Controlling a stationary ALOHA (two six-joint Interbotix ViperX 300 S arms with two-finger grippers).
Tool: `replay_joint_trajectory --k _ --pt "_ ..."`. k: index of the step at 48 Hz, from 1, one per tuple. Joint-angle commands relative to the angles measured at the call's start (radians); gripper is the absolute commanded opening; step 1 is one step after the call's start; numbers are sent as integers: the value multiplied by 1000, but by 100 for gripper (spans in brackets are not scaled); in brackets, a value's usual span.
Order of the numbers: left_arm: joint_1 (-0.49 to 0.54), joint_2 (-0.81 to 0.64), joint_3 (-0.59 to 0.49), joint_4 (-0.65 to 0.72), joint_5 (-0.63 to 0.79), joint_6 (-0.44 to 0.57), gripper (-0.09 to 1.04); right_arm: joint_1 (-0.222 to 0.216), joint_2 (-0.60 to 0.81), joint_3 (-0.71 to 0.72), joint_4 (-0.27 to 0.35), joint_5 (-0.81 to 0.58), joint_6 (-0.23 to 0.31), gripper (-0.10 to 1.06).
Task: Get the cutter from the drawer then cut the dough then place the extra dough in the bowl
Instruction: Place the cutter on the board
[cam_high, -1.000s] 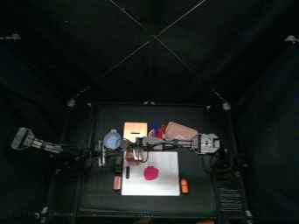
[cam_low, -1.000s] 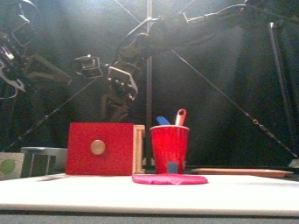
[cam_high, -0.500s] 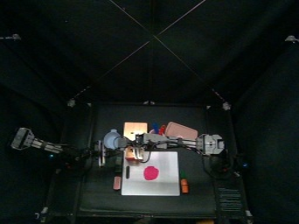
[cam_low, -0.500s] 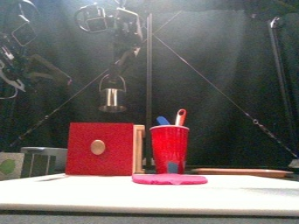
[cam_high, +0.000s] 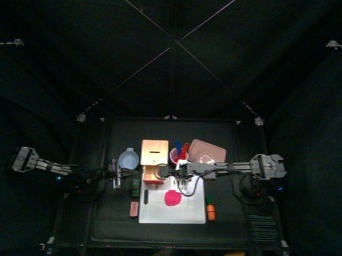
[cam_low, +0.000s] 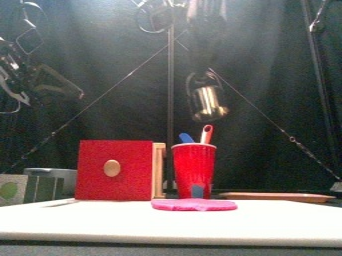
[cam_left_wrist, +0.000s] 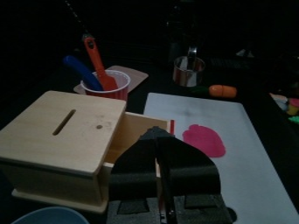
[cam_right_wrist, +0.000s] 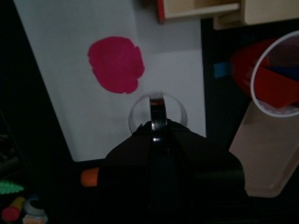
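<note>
The round metal cutter (cam_low: 205, 98) hangs in the air by its wire handle, well above the red cup (cam_low: 194, 171). My right gripper (cam_right_wrist: 156, 128) is shut on that handle. In the right wrist view the cutter (cam_right_wrist: 156, 109) is over the white cutting board (cam_right_wrist: 70, 105), short of the flat pink dough (cam_right_wrist: 117, 63). The dough (cam_high: 174, 198) lies on the board (cam_high: 187, 185). The wooden box (cam_high: 151, 152) with its red drawer front (cam_low: 114, 170) stands behind the board. My left gripper (cam_left_wrist: 163, 166) is shut and holds nothing, close in front of the box (cam_left_wrist: 65, 136).
The blue-grey bowl (cam_high: 127, 159) stands left of the box. The red cup (cam_high: 181, 156) with two toy knives and the pink tray (cam_high: 205, 150) are at the board's back right. A small pink block and an orange toy (cam_high: 134, 207) lie by the board's front corners.
The right gripper has carried the cutter rightward, from above the box to above the board near the cup. The left arm has not moved.
</note>
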Motion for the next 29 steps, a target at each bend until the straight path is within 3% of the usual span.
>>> replay_joint_trajectory --k 1,9,29 --pt "31 2 -40 5 -5 2 25 18 -92 147 5 -156 14 48" --pt "75 2 -72 5 -5 2 25 49 -135 339 -28 -397 38 48" --pt "138 2 -97 5 -5 2 25 63 -140 454 -17 -494 48 50"
